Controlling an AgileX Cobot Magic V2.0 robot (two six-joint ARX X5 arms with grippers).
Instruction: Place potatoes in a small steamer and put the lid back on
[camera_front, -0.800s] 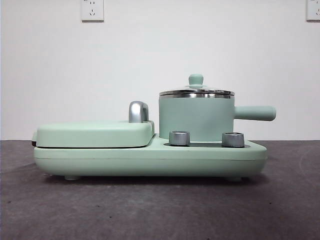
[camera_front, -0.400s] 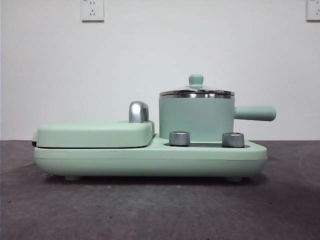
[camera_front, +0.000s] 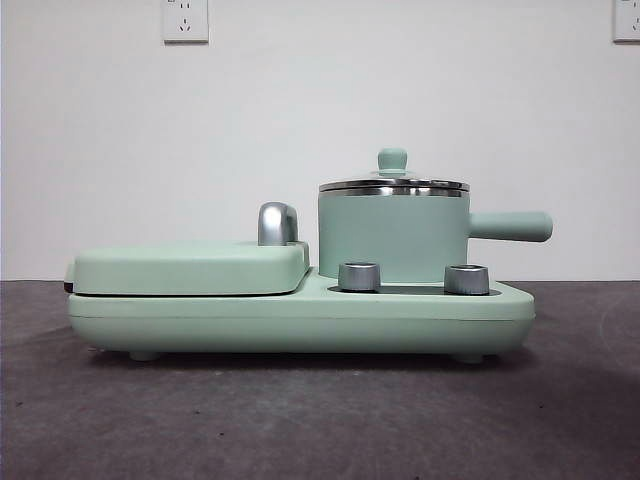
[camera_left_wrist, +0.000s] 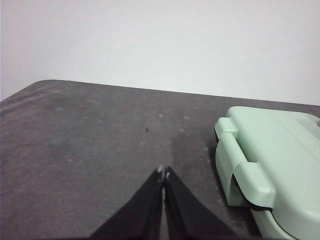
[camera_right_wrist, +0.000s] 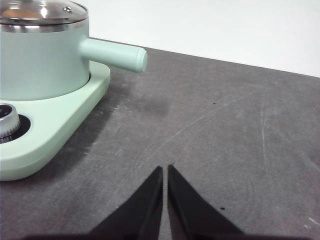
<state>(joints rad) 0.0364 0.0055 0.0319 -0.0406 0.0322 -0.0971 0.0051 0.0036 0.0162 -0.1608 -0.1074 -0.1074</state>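
The small steamer (camera_front: 392, 238), a mint-green pot with a straight side handle (camera_front: 510, 226), stands on the right half of the mint base (camera_front: 300, 320). The glass lid (camera_front: 393, 185) sits flat on its steel rim. In the right wrist view an orange-brown patch shows through the lid (camera_right_wrist: 42, 12) on the steamer (camera_right_wrist: 42, 60); the potatoes are otherwise hidden. My right gripper (camera_right_wrist: 165, 170) is shut and holds nothing, low over the table beside the pot's handle (camera_right_wrist: 114, 54). My left gripper (camera_left_wrist: 163, 174) is shut and holds nothing, beside the griddle end. Neither gripper shows in the front view.
A flat hinged griddle (camera_front: 190, 268) with a chrome handle (camera_front: 277, 223) fills the base's left half, seen too as the griddle (camera_left_wrist: 270, 165) in the left wrist view. Two steel dials (camera_front: 359, 276) (camera_front: 466, 279) sit in front of the pot. Dark table (camera_front: 320, 420) lies all around.
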